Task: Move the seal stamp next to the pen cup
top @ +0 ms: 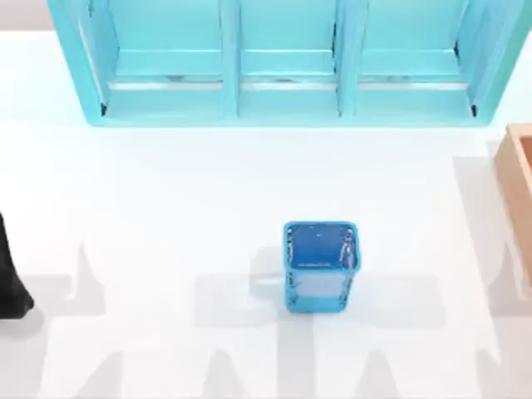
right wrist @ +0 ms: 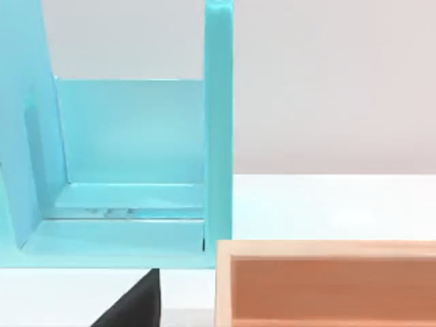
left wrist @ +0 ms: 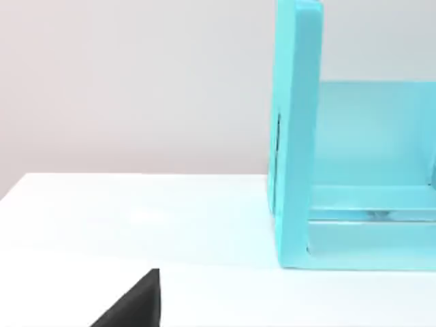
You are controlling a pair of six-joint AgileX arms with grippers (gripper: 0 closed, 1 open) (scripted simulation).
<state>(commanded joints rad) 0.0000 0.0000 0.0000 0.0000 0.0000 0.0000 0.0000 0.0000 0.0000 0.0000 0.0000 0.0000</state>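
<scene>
Pen cup (top: 321, 266) upright mid-table, left arm (top: 12, 283) at left edge

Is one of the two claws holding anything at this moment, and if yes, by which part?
No, neither is holding anything. The left arm sits at the table's left edge, away from the pen cup, and no claw has anything in its fingers.
</scene>
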